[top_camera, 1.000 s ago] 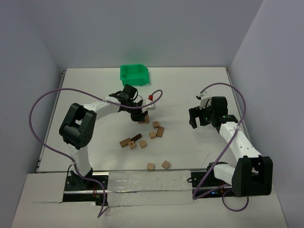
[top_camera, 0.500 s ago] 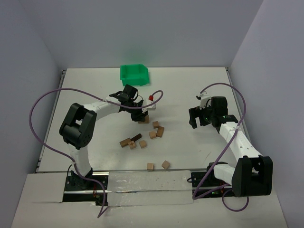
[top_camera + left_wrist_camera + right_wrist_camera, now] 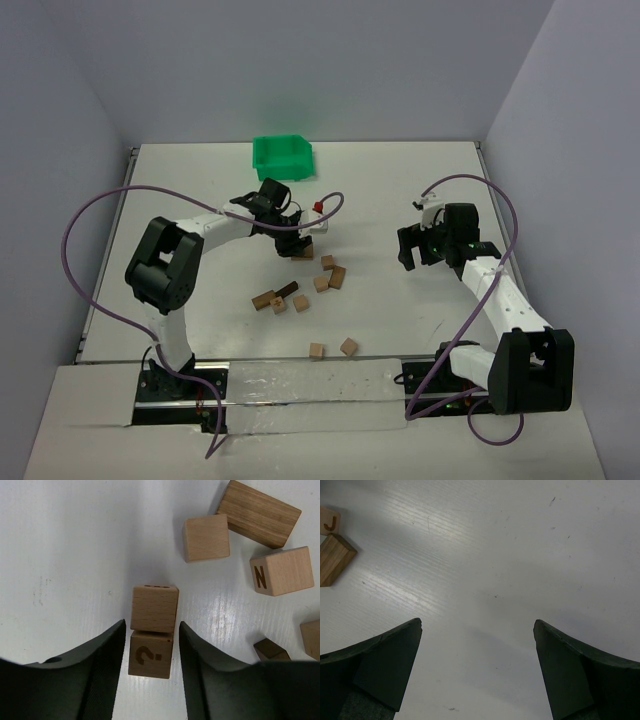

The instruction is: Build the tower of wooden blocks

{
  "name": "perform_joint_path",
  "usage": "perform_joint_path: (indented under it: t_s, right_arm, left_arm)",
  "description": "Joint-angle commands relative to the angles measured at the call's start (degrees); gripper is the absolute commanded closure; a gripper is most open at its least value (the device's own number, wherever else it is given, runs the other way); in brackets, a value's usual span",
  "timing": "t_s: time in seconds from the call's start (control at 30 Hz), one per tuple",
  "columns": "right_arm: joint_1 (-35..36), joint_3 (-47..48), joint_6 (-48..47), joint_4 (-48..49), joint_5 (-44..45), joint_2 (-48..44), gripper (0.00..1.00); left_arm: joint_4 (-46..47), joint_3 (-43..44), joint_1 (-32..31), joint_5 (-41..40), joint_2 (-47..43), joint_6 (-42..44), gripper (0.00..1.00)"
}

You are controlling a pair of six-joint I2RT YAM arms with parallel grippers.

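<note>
White tabletop [image 3: 400, 180], boxed in by pale grey walls [image 3: 300, 70], carries the wood blocks [image 3: 322, 283] scattered mid-table, well apart from the green bin [image 3: 282, 157] at the far edge. Left gripper [image 3: 151, 624] has its jaws narrowly parted around two tan blocks [image 3: 154, 607]; whether they pinch, I cannot tell. Right gripper [image 3: 477, 630] hangs wide-spread above the tabletop.

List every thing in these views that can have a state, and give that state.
left gripper, open, fingers flanking the question-mark block, narrow gaps showing.
right gripper, open wide, empty.
question-mark block, flat on the table, touching a second cube.
loose blocks, scattered, unstacked.
green bin, upright, nothing visible inside.
</note>
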Motion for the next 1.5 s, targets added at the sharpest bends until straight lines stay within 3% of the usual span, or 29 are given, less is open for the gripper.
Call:
perform_joint_path:
  t_s: [0.0,0.13,0.47,0.53,0.73,0.97,1.03,1.27,1.47]
  right_arm:
    - [-0.36,2.67,-0.22,0.16,-0.29,0.22,0.0]
    - [-0.27,2.77,-0.21,0.05,-0.55,0.42,0.0]
    - [-0.27,2.59,-1.01,-0.46,-2.4,-0.93,0.0]
    - [-0.36,2.42,-1.26,-0.54,-2.92,-1.71,0.0]
    - [0.8,2.1,-2.25,-1.01,-4.3,-3.9,0.0]
    - [13.59,2.86,-3.55,0.6,-1.59,-4.14,0.02]
    - [16.69,3.92,-5.42,0.49,-3.63,-2.99,0.06]
    - [24.8,8.69,-14.79,-0.25,-11.1,2.64,0.34]
    - [31.99,12.91,-23.87,-2.59,-8.74,11.46,0.43]
  left_arm:
    - [-0.65,1.56,-0.32,1.04,-1.78,0.95,0.44]
    - [-2.26,2.49,-0.25,2.49,-3.08,1.37,0.27]
    - [-5.69,5.21,0.64,3.74,-14.19,-3.79,0.24]
    - [-4.65,4.08,1.07,3.32,-18.25,-7.19,0.22]
    - [-0.64,-2.95,5.21,4.96,-28.46,-20.66,0.01]
    - [3.37,-10.42,13.23,8.6,-38.79,-33.84,0.01]
    - [2.76,-11.61,15.24,10.27,-41.04,-34.82,0.01]
    - [-4.56,-11.97,20.03,20.82,-42.98,-30.41,0.01]
    - [-3.62,-12.28,23.95,28.27,-42.3,-32.68,0.01]
